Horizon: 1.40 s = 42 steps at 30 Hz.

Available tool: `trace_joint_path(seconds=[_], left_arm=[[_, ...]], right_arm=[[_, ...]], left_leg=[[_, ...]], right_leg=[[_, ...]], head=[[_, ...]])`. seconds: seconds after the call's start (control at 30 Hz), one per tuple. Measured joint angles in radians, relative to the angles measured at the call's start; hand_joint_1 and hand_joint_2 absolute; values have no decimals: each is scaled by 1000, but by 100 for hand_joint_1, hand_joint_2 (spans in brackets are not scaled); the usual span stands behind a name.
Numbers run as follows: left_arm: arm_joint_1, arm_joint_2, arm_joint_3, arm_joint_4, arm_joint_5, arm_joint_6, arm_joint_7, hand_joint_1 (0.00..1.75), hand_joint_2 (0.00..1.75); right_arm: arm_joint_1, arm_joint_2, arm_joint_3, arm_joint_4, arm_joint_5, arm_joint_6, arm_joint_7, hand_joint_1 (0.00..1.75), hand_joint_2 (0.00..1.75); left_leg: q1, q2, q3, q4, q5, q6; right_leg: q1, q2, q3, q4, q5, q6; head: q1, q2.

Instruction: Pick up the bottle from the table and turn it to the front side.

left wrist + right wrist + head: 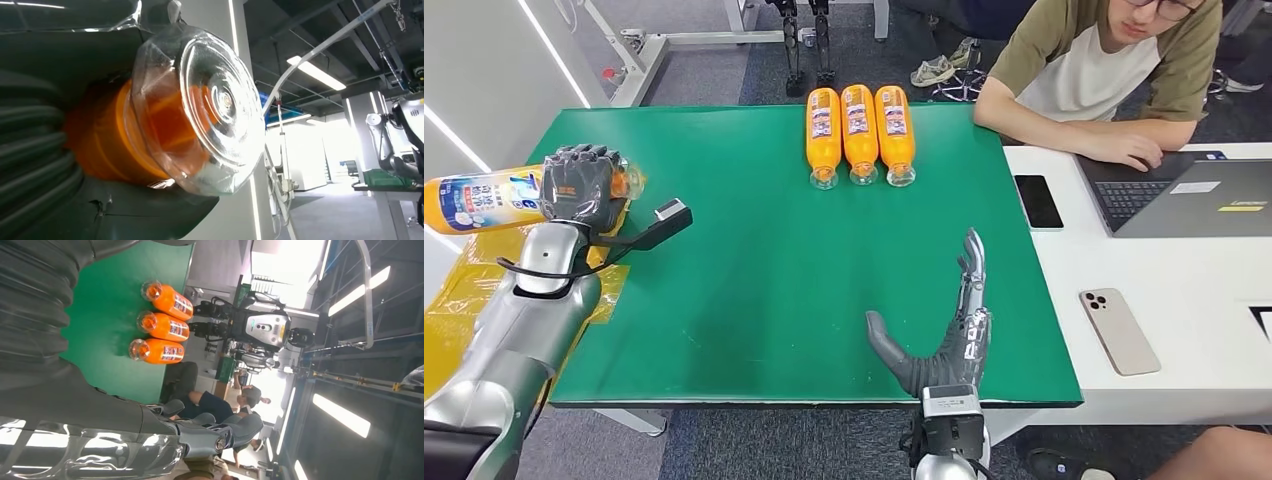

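Holding the bottle [484,198] off the left edge of the green worktop [754,290], we have our left hand [579,185] wrapped around its neck, the bottle lying roughly level with its label end poking out to the left, over the yellow sheet [454,300] below. In the left wrist view the clear cap [210,100] juts free of the palm, so we judge the grip sits near one end; the weight of the long free part could lever the bottle loose as we turn it, and a drop here would land off the worktop. Our right hand [944,320] is raised above the near edge with fingers spread, holding nothing, too far away to catch a slip. A turn that is too fast could also let the smooth plastic spin inside the fingers, leaving the label facing wrong. At the far side three more bottles [860,133] lie in a row; a wide swing toward them risks a knock. A person [1104,70] sits at the far right beside a laptop [1194,195].
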Motion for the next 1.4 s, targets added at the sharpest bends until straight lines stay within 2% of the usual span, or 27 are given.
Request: trace_joint_path(seconds=[0.13, 0.6, 0.77, 0.9, 1.17, 1.4], left_arm=[[-17, 6, -44, 40, 0, -128, -26, 175, 175], [-31, 8, -84, 84, 0, -151, -33, 175, 175], [-35, 21, -139, 100, 6, -242, -127, 175, 175], [-14, 21, -156, 117, 26, -254, -152, 175, 175], [97, -35, -158, 130, 66, -232, -130, 175, 175], [118, -70, -157, 141, 64, -243, -125, 175, 175]], right_arm=[[-1, 0, 1, 0, 2, 13, 4, 0, 175], [-1, 0, 1, 0, 3, 16, 7, 0, 175], [-1, 0, 1, -6, 29, 41, 24, 0, 175], [-1, 1, 1, -14, 51, 49, 37, 0, 175], [0, 5, -1, -43, 107, 65, 72, 0, 175], [1, 6, -2, -52, 118, 67, 82, 0, 175]], left_leg=[[0, 0, 0, 0, 0, 0], [0, 0, 0, 0, 0, 0], [0, 0, 0, 0, 0, 0], [0, 0, 0, 0, 0, 0], [0, 0, -1, 0, 0, 0], [0, 0, -1, 0, 0, 0]], right_leg=[[0, 0, 0, 0, 0, 0], [0, 0, 0, 0, 0, 0], [0, 0, 0, 0, 0, 0], [0, 0, 0, 0, 0, 0], [0, 0, 0, -1, 0, 0], [0, -1, 0, -1, 0, 0]], head=[[0, 0], [0, 0], [0, 0], [0, 0], [0, 0], [0, 0]])
